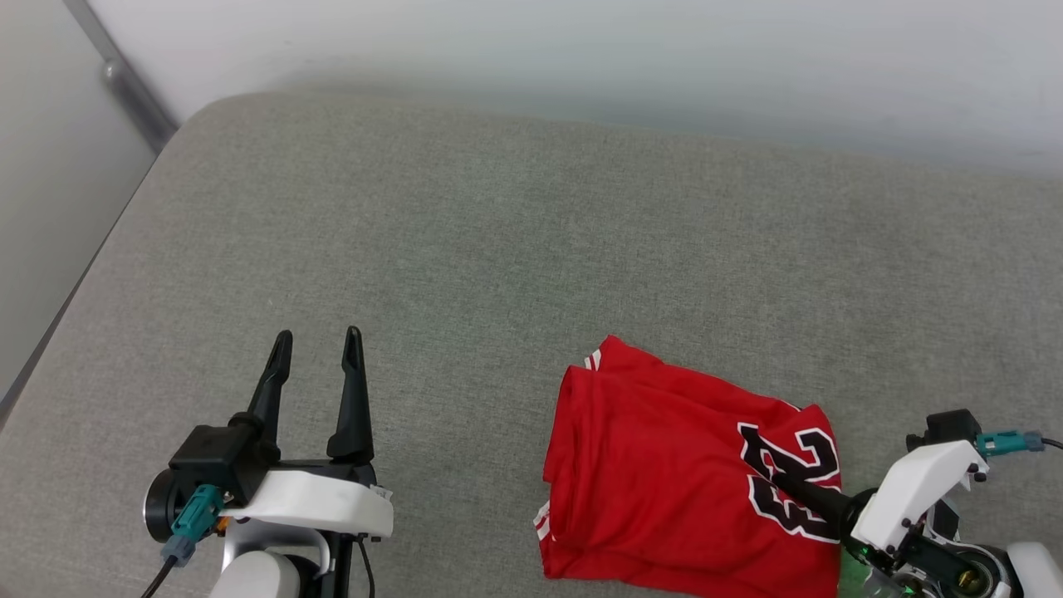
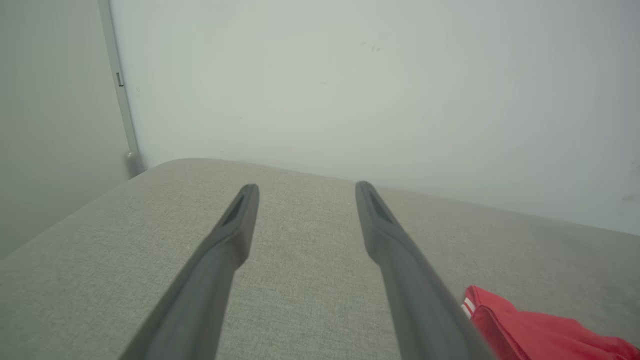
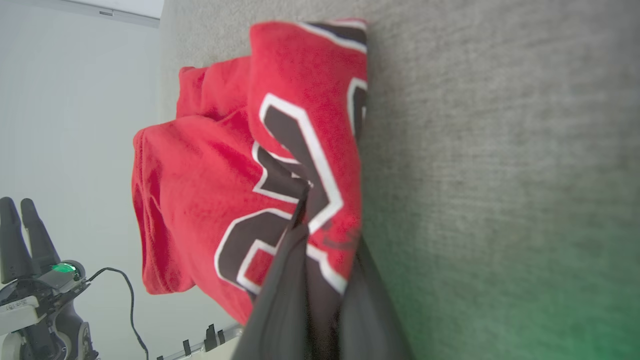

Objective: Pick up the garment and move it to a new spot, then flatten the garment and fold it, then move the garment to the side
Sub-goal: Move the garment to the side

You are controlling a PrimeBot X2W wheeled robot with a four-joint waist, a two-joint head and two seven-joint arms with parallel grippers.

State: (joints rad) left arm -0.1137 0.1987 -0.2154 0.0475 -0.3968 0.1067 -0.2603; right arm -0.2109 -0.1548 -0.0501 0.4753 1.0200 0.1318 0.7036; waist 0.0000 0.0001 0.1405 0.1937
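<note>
The garment (image 1: 664,473) is a red jersey lying folded on the grey cushion at the lower right, its black white-edged "23" facing up. My right gripper (image 1: 776,475) reaches in from the right edge and is shut on the garment's right side. In the right wrist view one dark finger lies over the number and the other under the fold, with the red fabric (image 3: 200,175) pinched in the right gripper (image 3: 325,222). My left gripper (image 1: 315,336) stands open and empty over bare cushion at the lower left, well apart from the jersey. The left gripper (image 2: 306,189) has a corner of the garment (image 2: 525,330) at its lower right.
The grey fabric cushion (image 1: 498,249) spreads wide to the left and back. A pale wall runs behind it, and a metal pipe (image 1: 124,83) stands at the back left corner. The cushion's left edge drops off beside the left arm.
</note>
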